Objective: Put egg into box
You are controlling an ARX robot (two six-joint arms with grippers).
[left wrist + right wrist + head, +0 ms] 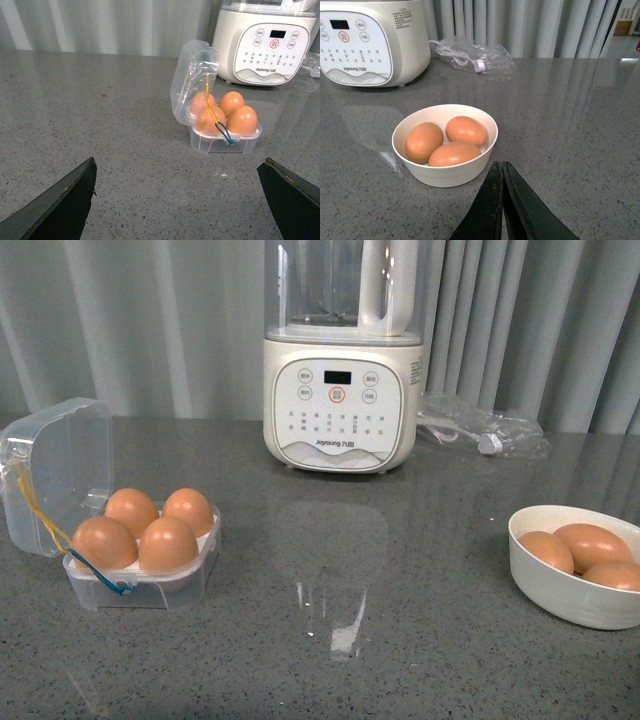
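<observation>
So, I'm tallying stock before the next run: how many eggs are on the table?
7. Four eggs fill the open clear box on the left; three lie in the white bowl on the right. The bowl's wall could hide another beneath them.

The cream kitchen machine [396, 435] carries the brand name "Joyoung" low on its front control panel [338, 410], followed by characters too small to make out. The labels on its round buttons [370, 380] and the fine print [402, 22] on its side cannot be read.
</observation>
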